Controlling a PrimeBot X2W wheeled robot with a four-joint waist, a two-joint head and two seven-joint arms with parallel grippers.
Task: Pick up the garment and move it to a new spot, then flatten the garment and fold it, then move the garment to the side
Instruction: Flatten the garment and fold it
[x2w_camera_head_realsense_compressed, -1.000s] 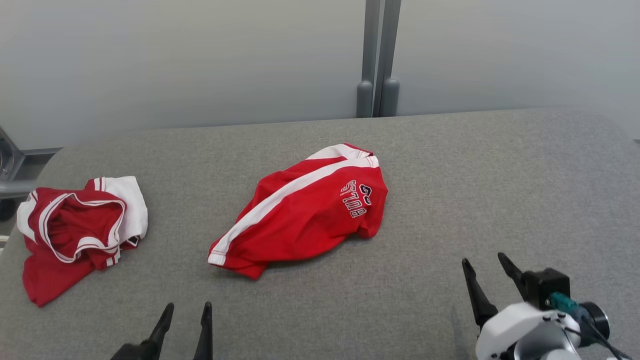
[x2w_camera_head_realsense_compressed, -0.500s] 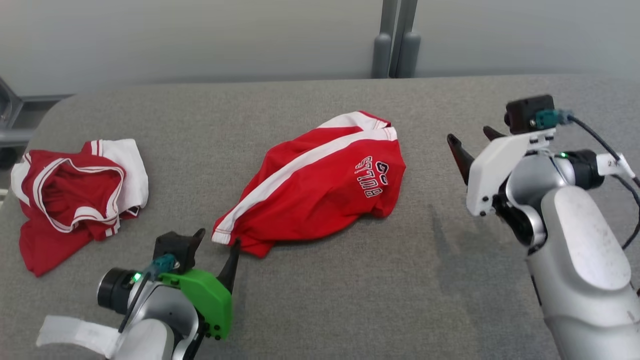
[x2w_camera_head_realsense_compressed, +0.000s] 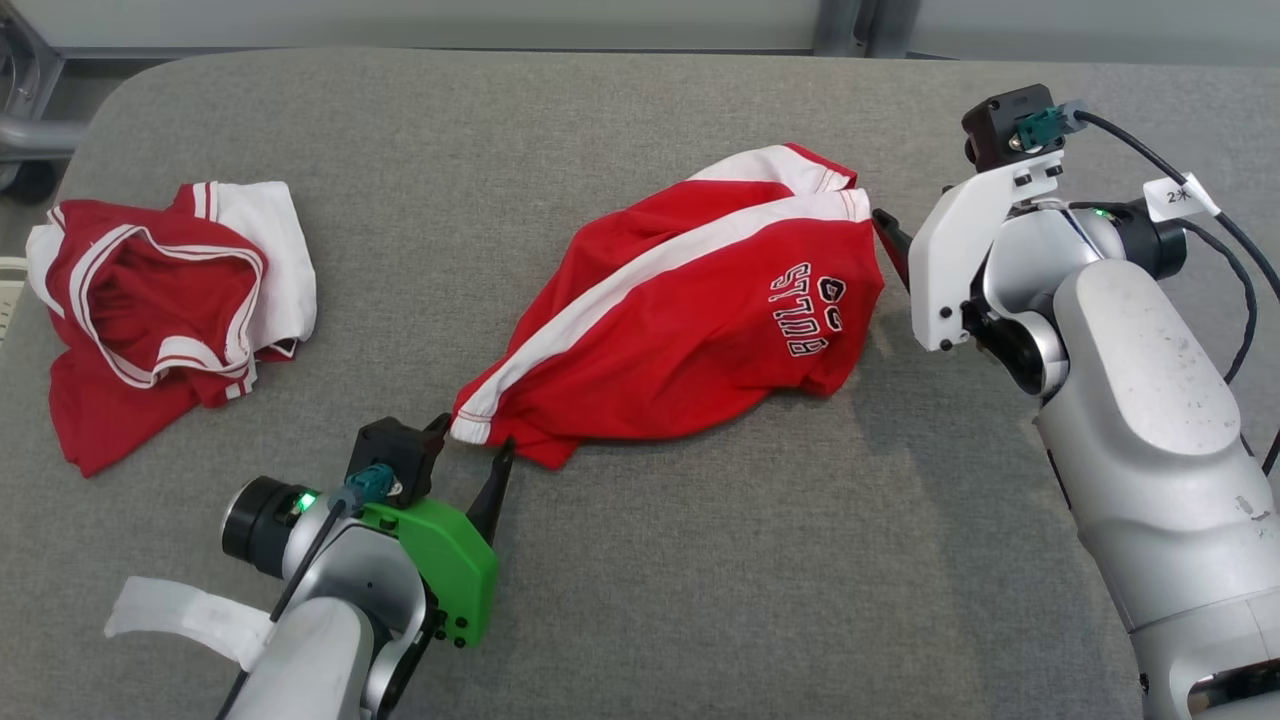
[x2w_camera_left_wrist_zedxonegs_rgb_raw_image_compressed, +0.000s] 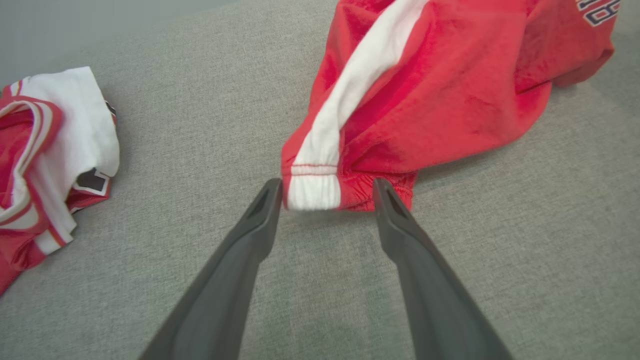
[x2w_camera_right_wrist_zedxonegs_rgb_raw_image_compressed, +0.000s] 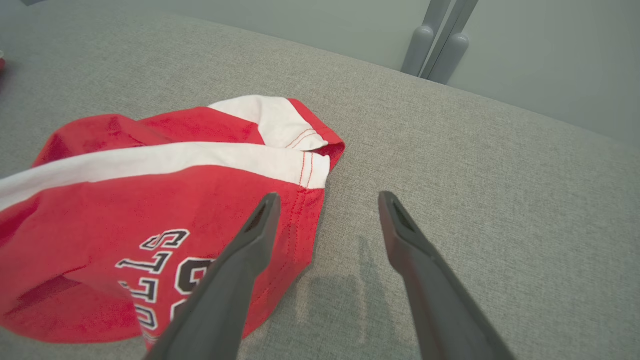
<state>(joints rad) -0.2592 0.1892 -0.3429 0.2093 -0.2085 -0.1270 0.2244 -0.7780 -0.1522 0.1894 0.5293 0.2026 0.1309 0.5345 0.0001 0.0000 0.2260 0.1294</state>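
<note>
Red garment (x2w_camera_head_realsense_compressed: 690, 320) lies crumpled on the grey surface (x2w_camera_head_realsense_compressed: 700, 580).
My left gripper (x2w_camera_left_wrist_zedxonegs_rgb_raw_image_compressed: 327, 187) straddles its striped hem corner, spread wide, holding nothing; my right gripper (x2w_camera_right_wrist_zedxonegs_rgb_raw_image_compressed: 327, 200) gapes empty at the opposite edge.

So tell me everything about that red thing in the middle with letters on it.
The red garment looks like soft knit sports shorts, with a white side stripe, white hem ends and dark-outlined lettering that reads sideways in the head view. It lies crumpled on the gray padded table. The left gripper holds open jaws astride its near hem, and the right gripper holds open jaws at its far end. Neither grips it.
</note>
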